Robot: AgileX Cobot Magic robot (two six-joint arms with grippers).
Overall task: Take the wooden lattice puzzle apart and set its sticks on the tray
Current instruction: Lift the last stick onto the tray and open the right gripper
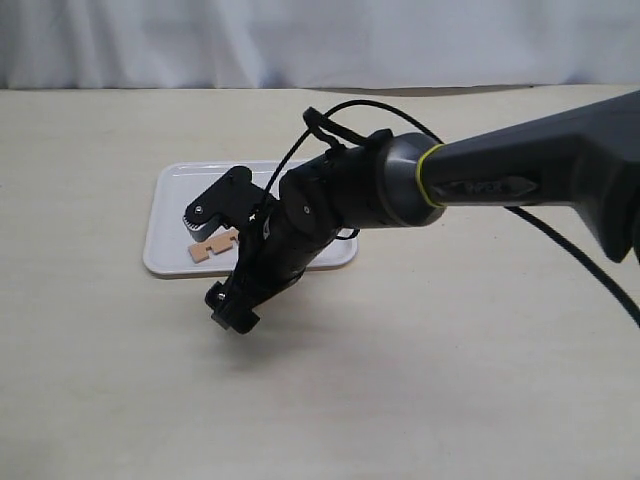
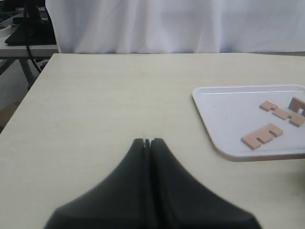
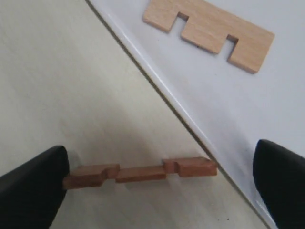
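Observation:
No assembled lattice puzzle shows; I see only separate sticks. My right gripper is open over the table beside the white tray's rim. A reddish-brown notched stick lies edge-on between its fingers, one end touching one finger and the other end clear of the opposite finger. A paler stick rests on the tray. In the exterior view the right gripper straddles the tray's front edge, with one stick visible. My left gripper is shut and empty over bare table. Three sticks lie on the tray.
The right arm crosses from the right edge over the table to the tray. A white curtain hangs behind the table's far edge. In the left wrist view, a table edge and other furniture show at the far left.

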